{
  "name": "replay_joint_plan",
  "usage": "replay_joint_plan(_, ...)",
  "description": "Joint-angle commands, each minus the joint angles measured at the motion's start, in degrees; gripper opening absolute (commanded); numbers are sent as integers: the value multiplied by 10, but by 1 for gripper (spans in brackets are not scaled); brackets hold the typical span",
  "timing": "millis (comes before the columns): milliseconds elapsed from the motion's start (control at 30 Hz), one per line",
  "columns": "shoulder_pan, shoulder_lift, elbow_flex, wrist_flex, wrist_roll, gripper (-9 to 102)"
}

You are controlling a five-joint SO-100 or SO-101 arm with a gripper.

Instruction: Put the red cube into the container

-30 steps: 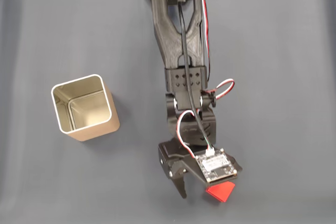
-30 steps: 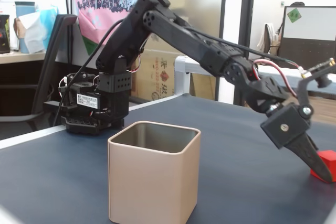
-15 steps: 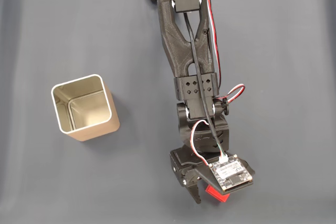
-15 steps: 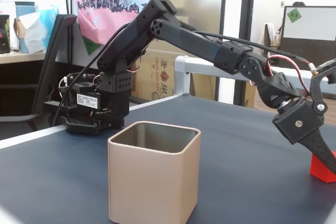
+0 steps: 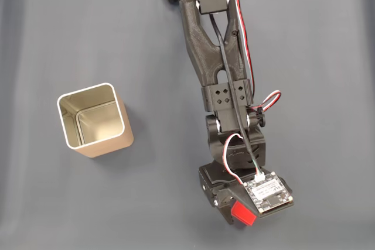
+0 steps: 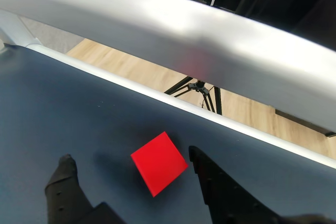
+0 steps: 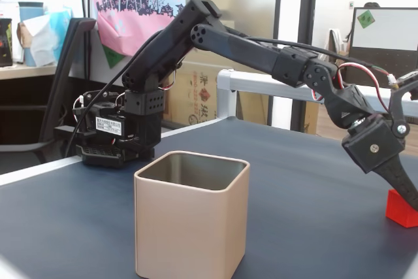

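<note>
on my wrist view the gripper [image 6: 128, 166] stood spread apart, one dark finger [image 6: 65, 184] low on the left and the other finger [image 6: 220, 192] on the right. the red cube [image 6: 159, 163] lay on the dark table [image 6: 63, 108] in the gap between them, nearer the right finger and just beside its tip; i could not tell whether it touched. it sat turned, one corner pointing away from the fingers, and neither finger pressed on it.

in a fixed view from above, the red cube [image 5: 243, 213] peeked out beneath the arm's circuit board [image 5: 268, 190]. the container [image 5: 94, 120] stood upright, mouth open, well apart from the fingers on the left. in a fixed view from the side, the cube [image 7: 400, 209] rested on the table right by the lowered finger.
</note>
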Motion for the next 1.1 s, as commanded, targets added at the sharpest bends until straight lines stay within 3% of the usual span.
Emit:
replay_joint_plan(0,-7,11,-32,11,7,45)
replay_joint_plan(200,-8,18,-33,14,5,39)
replay_joint_plan(433,-5,28,-33,31,-7,22)
replay_joint_plan(867,-4,39,-73,133,-27,0)
replay_joint_plan(1067,-1,50,-73,154,-21,0)
